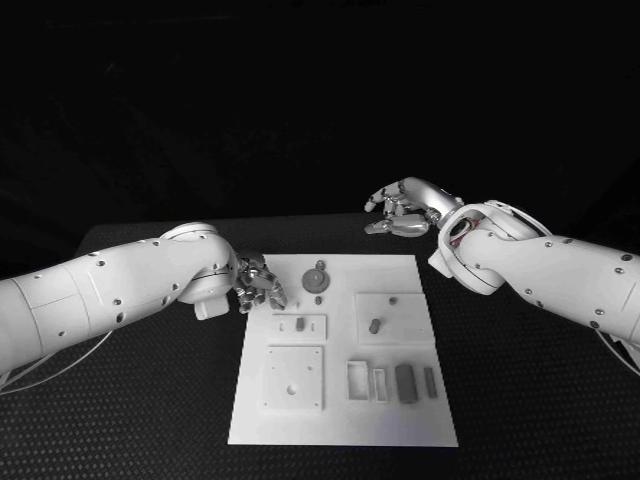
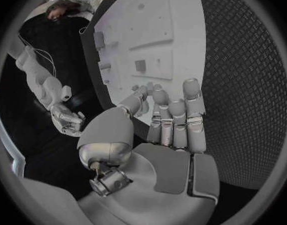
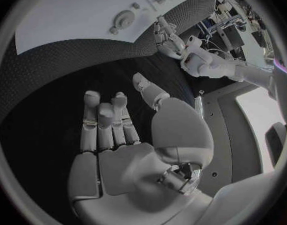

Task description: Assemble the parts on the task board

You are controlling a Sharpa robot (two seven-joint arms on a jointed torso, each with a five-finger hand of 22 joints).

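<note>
The white task board [image 1: 407, 420] lies in the middle of the black table. Near its far edge lies a round grey part [image 1: 316, 277], also visible in the right wrist view [image 3: 123, 20]. A small peg [image 1: 376, 325] stands in a square block, and dark bars [image 1: 404, 383] lie near the front. My left hand [image 1: 258, 283] hovers at the board's far left edge, fingers nearly closed and most likely holding a small part. My right hand [image 1: 401, 210] is raised beyond the board's far right corner, palm bare and fingers apart [image 3: 115, 130].
A square plate [image 1: 293, 377] and a small frame [image 1: 359, 380] sit on the board's near half. Black matting [image 1: 536, 400] surrounds the board on all sides. The table's far edge [image 1: 306, 220] runs just behind both hands.
</note>
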